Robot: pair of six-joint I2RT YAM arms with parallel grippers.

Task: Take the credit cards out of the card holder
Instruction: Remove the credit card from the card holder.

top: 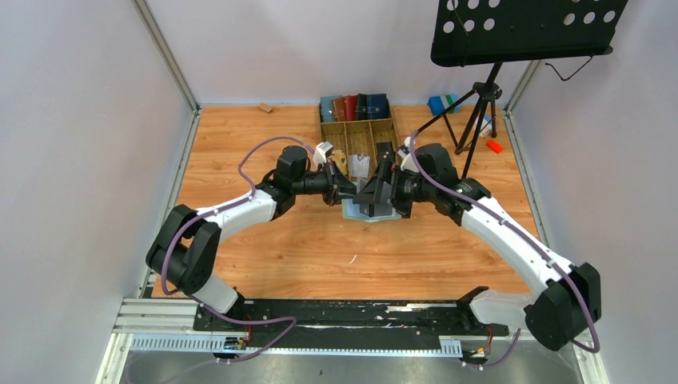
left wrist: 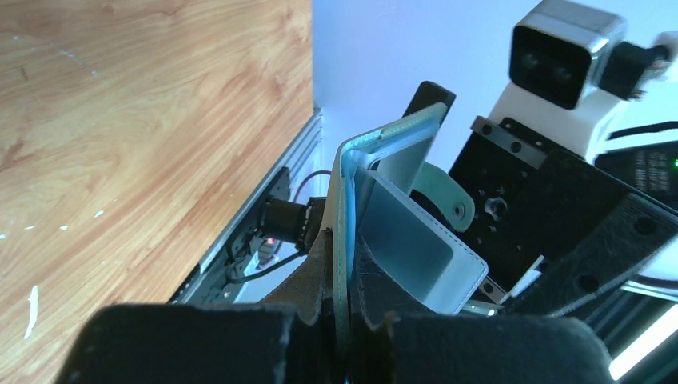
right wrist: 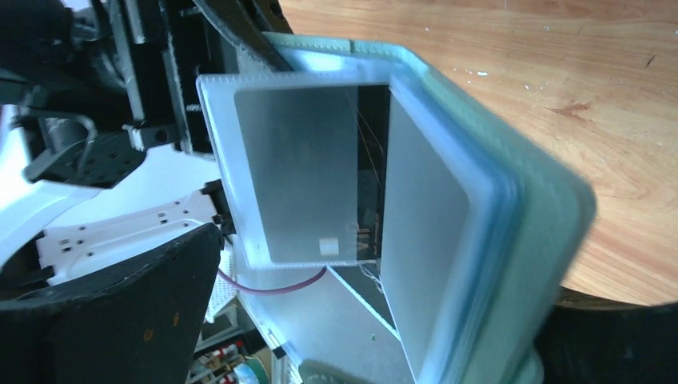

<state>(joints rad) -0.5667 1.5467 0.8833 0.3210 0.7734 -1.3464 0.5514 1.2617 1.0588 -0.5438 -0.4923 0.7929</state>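
**Desk:** Top view: what's the risk?

**Field:** Left gripper (top: 339, 190) and right gripper (top: 384, 190) meet nose to nose over the middle of the tabletop (top: 264, 256). The green card holder (top: 369, 211) is between them, apparently clear of the wood. If one arm pulls against the other, it could tear the holder loose or knock the grippers together. The wooden tray (top: 358, 138) sits just behind, and the open room lies toward the bases.

**Desk:** Left wrist?

**Field:** Left gripper is clenched on the edge of one leaf, its fingers (left wrist: 313, 276) pinching a thin margin. It is a narrow hold, and a tug could slip it. The snap tab (left wrist: 448, 200) dangles near the right arm's body.

**Desk:** Right wrist?

**Field:** The holder is splayed open, clear sleeve (right wrist: 296, 176) to the lens. A dark sliver beside it may be the credit cards (right wrist: 372, 152), but too little shows to be sure. The right fingers stand wide on either side. Whether they press the holder, I cannot tell. The fold leaves little room to reach a card edge.
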